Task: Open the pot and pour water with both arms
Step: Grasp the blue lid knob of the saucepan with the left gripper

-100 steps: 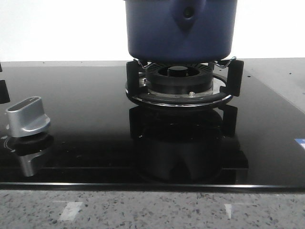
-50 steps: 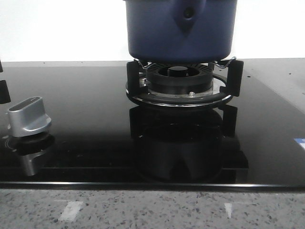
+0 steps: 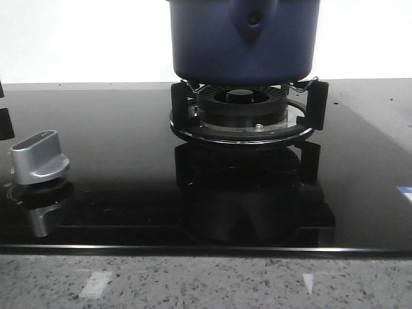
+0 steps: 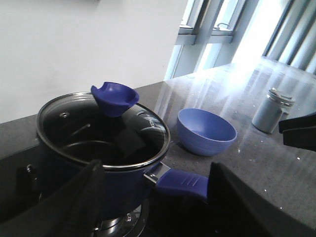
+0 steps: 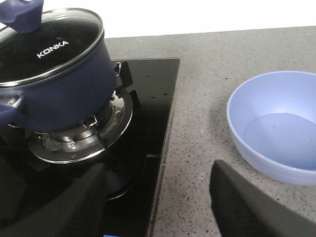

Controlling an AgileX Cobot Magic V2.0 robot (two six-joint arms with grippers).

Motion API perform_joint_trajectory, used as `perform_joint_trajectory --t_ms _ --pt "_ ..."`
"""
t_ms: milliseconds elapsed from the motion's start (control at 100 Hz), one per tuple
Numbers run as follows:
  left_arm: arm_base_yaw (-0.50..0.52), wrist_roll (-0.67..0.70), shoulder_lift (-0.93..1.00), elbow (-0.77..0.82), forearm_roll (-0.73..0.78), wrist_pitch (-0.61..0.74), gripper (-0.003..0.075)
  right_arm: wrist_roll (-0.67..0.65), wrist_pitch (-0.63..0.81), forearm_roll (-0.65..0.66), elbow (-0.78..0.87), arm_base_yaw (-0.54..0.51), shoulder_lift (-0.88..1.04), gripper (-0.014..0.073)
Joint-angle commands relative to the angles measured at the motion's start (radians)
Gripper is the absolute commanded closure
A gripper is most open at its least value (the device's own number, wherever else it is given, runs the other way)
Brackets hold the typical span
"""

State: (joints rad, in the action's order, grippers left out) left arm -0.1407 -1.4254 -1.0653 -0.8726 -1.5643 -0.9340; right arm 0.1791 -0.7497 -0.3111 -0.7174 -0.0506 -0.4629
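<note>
The dark navy-blue pot (image 3: 243,40) sits on the burner grate (image 3: 248,112) of a black glass gas hob (image 3: 129,187), its teardrop-shaped handle mount with the small hole facing the front camera. Its top is cut off in that view. A silver control knob (image 3: 38,156) stands on the hob near the left edge, well apart from the burner.

From the left wrist view, the pot (image 4: 98,163) carries a glass lid (image 4: 94,131) with a steel rim and a blue lid knob (image 4: 114,98) on top. The lid is seated on the pot. A blue handle (image 4: 181,181) sticks out from the pot's wall toward the camera. Beyond it, on the grey speckled counter (image 4: 256,163), stands a lighter-blue bowl (image 4: 206,131), apart from the pot. Farther off is a small metal canister (image 4: 272,110), possibly a shaker; the glare makes it hard to tell. The left gripper (image 4: 153,207) hangs above the handle with its two dark fingers (image 4: 74,202) spread wide, holding nothing.

In the right wrist view the lid (image 5: 47,42) shows the word KONKA. The pot (image 5: 59,94) rests on the grate, and the bowl (image 5: 276,126) sits on the counter beside the hob. The right gripper (image 5: 153,207) is likewise spread apart and empty, poised over the hob's edge between pot and bowl.
</note>
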Motion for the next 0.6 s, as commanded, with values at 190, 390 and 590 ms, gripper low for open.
perform_joint_trajectory --t_ms 190,390,590 --pt "-0.202 -0.240 -0.215 -0.188 -0.097 0.185 0.0289 0.012 0.060 0.004 -0.035 0.002 -0.015 0.0169" --pt "-0.243 -0.281 -0.376 -0.334 -0.103 0.181 0.0288 0.012 0.037 0.006 -0.035 0.002 -0.015 0.0169" --pt "-0.280 -0.297 -0.515 -0.470 -0.096 0.181 0.0283 0.012 0.037 0.011 -0.035 0.002 -0.015 0.0169"
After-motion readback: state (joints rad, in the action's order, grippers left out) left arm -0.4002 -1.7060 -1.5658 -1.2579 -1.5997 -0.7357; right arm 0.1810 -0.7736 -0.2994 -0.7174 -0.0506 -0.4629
